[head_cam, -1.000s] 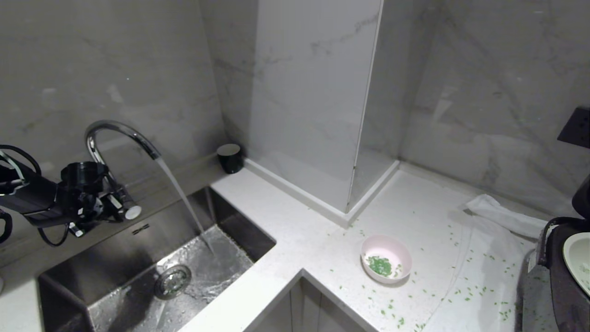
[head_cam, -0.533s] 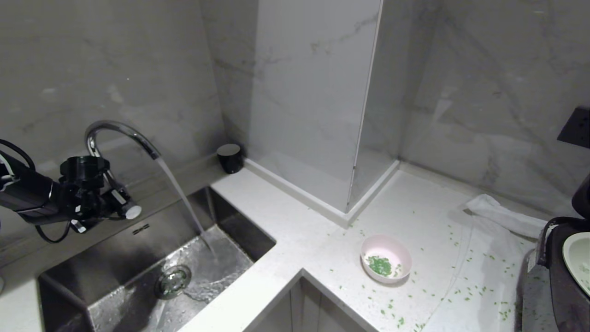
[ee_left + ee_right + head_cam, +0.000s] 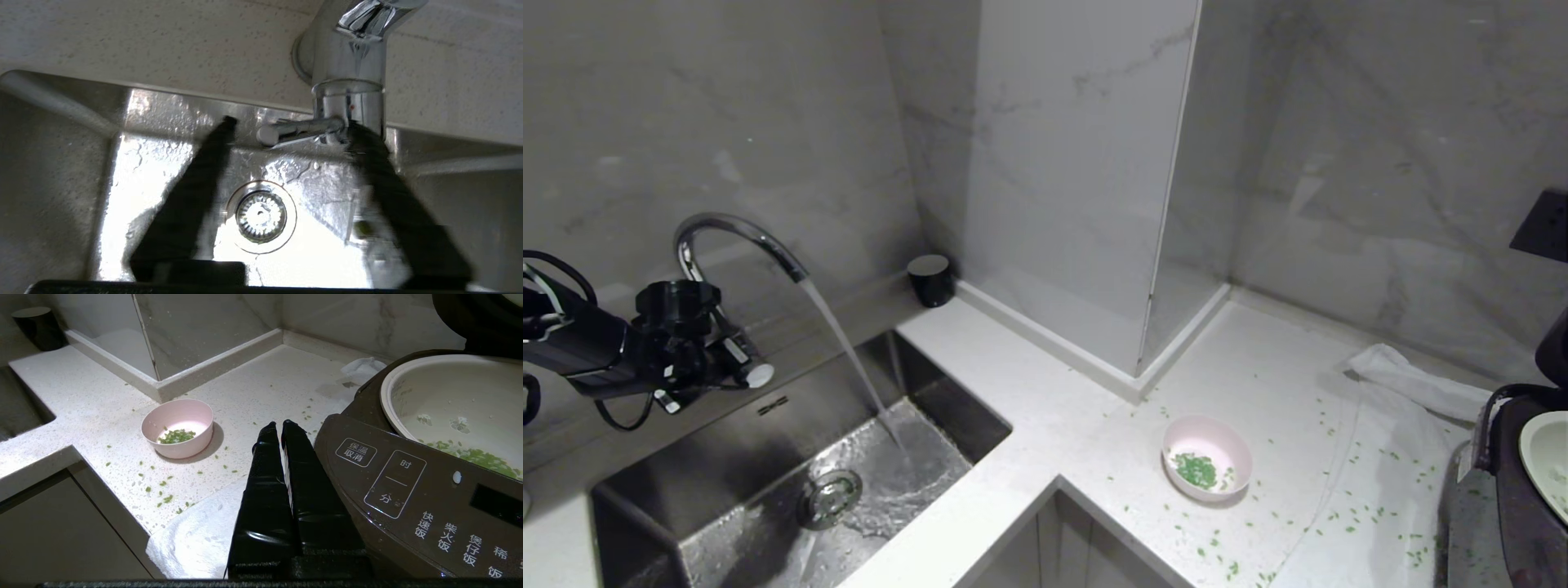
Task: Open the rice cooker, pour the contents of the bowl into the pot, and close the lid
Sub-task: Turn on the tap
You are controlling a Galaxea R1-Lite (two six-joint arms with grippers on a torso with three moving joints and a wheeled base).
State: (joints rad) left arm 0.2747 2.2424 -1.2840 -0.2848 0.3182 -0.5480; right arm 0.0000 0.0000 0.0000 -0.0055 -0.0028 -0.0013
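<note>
We see the left arm reaching in level from the left edge, over the sink's far left side, with its gripper at the tap's base. In the left wrist view its two fingers stand apart on either side of the tap's lever; one finger's tip lies close against the tap body where the lever joins, the other sits clear of the lever's free end. We cannot tell whether they press the lever, and the fingers look blurred. Water runs from the spout into the sink, near the drain.

The right gripper shows only in its own wrist view, high over the worktop just left of the cooker, its fingers pressed together and holding nothing.

The bowl sits upright on the worktop, right of the sink and well apart from the left gripper, with green bits in its bottom. More green bits lie scattered on the worktop around it. The cooker stands at the right edge with its lid raised, and the pot inside holds some green bits too. A white cloth lies behind the cooker, and a dark cup stands at the far wall.
</note>
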